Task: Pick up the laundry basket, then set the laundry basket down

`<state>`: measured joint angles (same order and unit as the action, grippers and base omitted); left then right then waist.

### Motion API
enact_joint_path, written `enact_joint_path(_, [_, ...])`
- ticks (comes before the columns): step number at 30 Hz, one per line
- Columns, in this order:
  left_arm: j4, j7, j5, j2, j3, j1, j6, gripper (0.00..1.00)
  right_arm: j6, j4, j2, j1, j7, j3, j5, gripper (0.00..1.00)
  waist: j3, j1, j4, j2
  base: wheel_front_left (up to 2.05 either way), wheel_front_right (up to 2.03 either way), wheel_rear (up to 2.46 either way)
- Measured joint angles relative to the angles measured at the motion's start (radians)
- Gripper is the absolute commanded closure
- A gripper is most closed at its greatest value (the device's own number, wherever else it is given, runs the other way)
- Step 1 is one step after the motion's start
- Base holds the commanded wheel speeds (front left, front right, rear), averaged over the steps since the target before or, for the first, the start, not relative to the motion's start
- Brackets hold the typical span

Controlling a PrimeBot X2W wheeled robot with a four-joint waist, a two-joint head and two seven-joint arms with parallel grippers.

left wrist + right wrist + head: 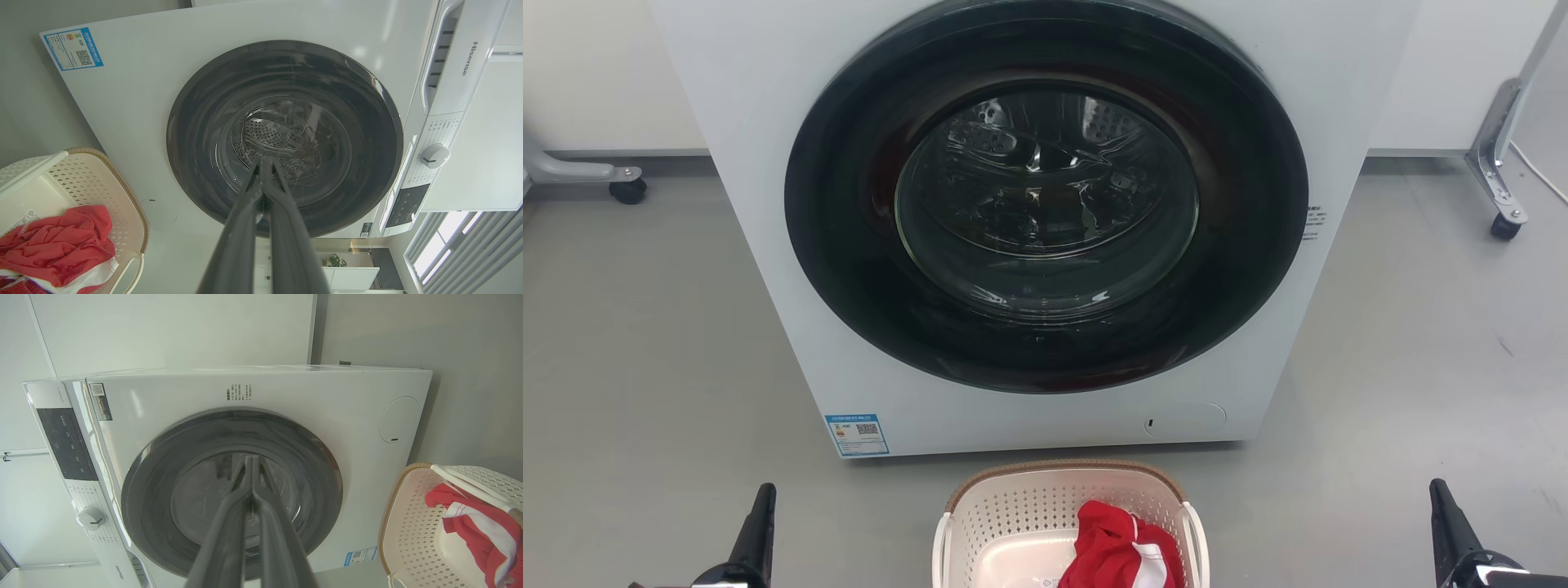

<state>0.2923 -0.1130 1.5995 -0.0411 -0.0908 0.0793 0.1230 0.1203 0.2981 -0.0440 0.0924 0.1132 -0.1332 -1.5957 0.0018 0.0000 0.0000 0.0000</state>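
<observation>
Presently, the laundry basket [1013, 510] stood on the grey floor [645, 327] at the near centre, just in front of the white washer [768, 122]. It did not touch the washer's base. It sat between the two grippers and well apart from each. The left gripper [263, 163] had its two long dark fingers pressed together at the tips and held nothing. The right gripper [250, 459] was found the same, tips met and empty. The basket was cream-white plastic with rounded corners, walls pierced by rows of small holes, a smooth base and a brown woven-look rim. A white loop, the left handle [941, 547] and the right handle [1199, 539], ran down each side. One crumpled red garment [1115, 543] with white trim lay inside, toward the right. In my judgement the basket is light and fairly stiff, though thin perforated walls may flex under a pinch. The smooth plastic could also slip between narrow fingers. The off-centre cloth should tip it only slightly. The soundest hold appears to be the two side handles, one per gripper, raised evenly, with the rim second.
</observation>
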Motion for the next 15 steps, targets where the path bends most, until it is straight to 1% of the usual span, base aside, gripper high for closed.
enact_joint_path(15, [0.0,0.0,0.001,0.0,0.0,0.0,0.0,1.0,0.0,0.0,0.0,0.0,0.0,0.0,0.0,1.0,0.0,0.0,0.0,0.0,0.0,0.0,0.0])
